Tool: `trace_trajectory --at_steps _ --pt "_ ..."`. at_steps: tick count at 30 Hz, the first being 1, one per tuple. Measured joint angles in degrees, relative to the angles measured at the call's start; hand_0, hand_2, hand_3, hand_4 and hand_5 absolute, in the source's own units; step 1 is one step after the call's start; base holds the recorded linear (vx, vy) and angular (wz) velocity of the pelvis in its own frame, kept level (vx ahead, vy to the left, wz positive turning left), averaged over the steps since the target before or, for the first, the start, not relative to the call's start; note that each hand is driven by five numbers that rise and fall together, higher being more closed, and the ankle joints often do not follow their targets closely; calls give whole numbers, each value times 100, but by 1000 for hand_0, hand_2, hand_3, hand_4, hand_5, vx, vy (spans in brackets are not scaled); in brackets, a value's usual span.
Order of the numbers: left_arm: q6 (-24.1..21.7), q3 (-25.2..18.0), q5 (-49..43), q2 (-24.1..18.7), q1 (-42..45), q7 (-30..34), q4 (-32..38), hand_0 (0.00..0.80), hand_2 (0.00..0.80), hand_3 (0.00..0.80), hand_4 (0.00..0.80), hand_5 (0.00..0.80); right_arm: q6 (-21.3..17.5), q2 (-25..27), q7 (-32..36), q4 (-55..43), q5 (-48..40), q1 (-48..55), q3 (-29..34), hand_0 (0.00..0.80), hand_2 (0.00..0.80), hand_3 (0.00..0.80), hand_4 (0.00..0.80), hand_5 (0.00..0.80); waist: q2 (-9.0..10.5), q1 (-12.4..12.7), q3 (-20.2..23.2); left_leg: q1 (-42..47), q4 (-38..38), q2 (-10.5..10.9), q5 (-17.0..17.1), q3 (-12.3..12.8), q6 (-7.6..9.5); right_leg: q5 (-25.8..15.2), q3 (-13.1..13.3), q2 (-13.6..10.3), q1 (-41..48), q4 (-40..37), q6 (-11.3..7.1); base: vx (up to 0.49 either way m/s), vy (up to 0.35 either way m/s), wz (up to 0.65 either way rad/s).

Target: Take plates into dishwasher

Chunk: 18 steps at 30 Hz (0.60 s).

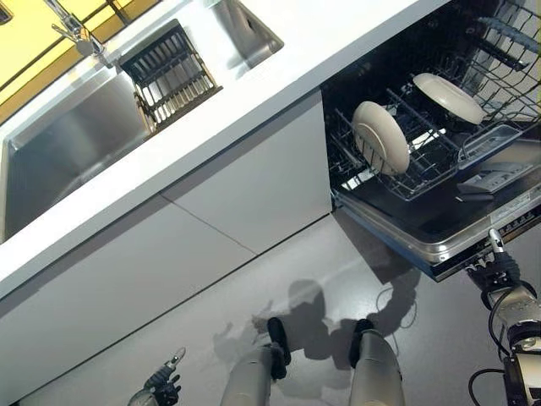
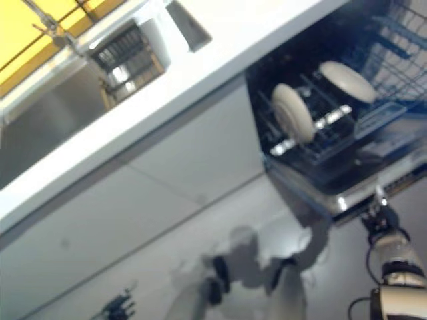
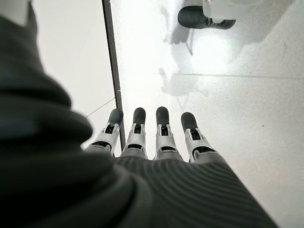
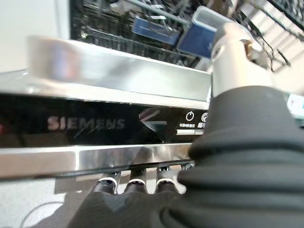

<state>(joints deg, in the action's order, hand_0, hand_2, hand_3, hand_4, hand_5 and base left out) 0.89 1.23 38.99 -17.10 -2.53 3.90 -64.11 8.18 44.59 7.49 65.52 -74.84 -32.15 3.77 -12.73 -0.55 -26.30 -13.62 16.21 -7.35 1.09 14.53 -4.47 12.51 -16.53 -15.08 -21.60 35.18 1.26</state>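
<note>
Now you see two round cream plates point(image 1: 380, 136) standing in the dark wire dishwasher rack point(image 1: 423, 169). Your right hand point(image 1: 499, 264) seems to grip under the open steel door point(image 1: 439, 245); your left hand point(image 3: 156, 137) hangs open.

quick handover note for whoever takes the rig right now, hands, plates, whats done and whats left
Left hand: hangs low by the cabinet front, fingers straight, holding nothing.
Right hand: at the front edge of the open dishwasher door, fingers under the edge, thumb over the top.
Plates: two white plates, one standing in the lower rack, the other further back in the same rack. None in either hand, and none visible in the sink.
Left: probably close the door.
</note>
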Motion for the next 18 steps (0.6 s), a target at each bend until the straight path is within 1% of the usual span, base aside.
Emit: trace_trajectory --at_steps 3,4,7,8,11,12,13,15,17,18 --pt "38 -1 -5 13 78 -7 -9 0 0 0 0 0 120 80 5 -9 48 -212 -409 0 0 0 0 0 0 6 2 38 84 -78 -49 -61 -9 7 -251 -71 167 40 44 78 5 -2" --pt "68 -1 -7 16 91 -7 -10 0 0 0 0 0 170 122 5 -49 51 -305 -565 0 0 0 0 0 1 18 1 73 120 -102 -56 -81 -20 5 -372 -113 246 46 59 100 12 1" --pt "111 -1 -115 17 140 -7 4 0 0 0 0 0 205 132 1 -188 51 -395 -678 0 0 0 0 0 -18 62 29 136 110 -133 -59 -171 -22 1 -546 -115 407 -29 65 115 16 1" --pt "112 -1 -172 16 149 -6 11 0 0 0 0 0 206 145 1 -251 51 -406 -675 0 0 0 0 0 -18 112 31 175 68 -134 -59 -193 -21 -7 -598 -116 457 -72 74 83 15 -2" --pt "114 0 -222 20 262 -4 9 0 0 0 0 0 265 150 3 -275 51 -487 -695 0 0 0 0 0 13 233 106 335 7 -142 -52 -230 -14 -11 -695 -112 663 -141 73 99 24 1" --pt "112 0 -222 18 309 -3 10 0 0 0 0 0 276 148 4 -285 51 -494 -698 0 0 0 0 0 51 313 192 343 -7 -139 -51 -229 -13 -11 -699 -113 668 -152 72 72 12 7" --pt "112 0 -223 10 357 -3 12 0 0 0 0 0 306 139 6 -305 51 -551 -709 0 0 0 0 0 81 330 208 398 -16 -140 -30 -239 -2 -13 -735 -114 747 -164 68 61 7 10" --pt "113 1 -223 9 441 -1 18 0 0 0 0 0 333 127 7 -354 59 -701 -786 0 0 0 0 0 157 385 281 410 -60 -125 -18 -264 -27 -9 -754 -113 767 -173 60 57 2 11" --pt "119 1 -226 9 443 1 20 0 0 0 0 0 331 134 15 -363 115 -857 -792 0 0 0 0 0 176 459 286 409 -59 -136 30 -284 -80 -8 -782 -91 794 -197 58 46 -7 13" --pt "125 1 -228 5 443 4 33 0 0 0 0 0 331 136 17 -363 139 -997 -792 0 0 0 0 0 184 465 290 437 -67 -140 67 -295 -132 14 -872 -103 891 -217 42 46 -3 30"
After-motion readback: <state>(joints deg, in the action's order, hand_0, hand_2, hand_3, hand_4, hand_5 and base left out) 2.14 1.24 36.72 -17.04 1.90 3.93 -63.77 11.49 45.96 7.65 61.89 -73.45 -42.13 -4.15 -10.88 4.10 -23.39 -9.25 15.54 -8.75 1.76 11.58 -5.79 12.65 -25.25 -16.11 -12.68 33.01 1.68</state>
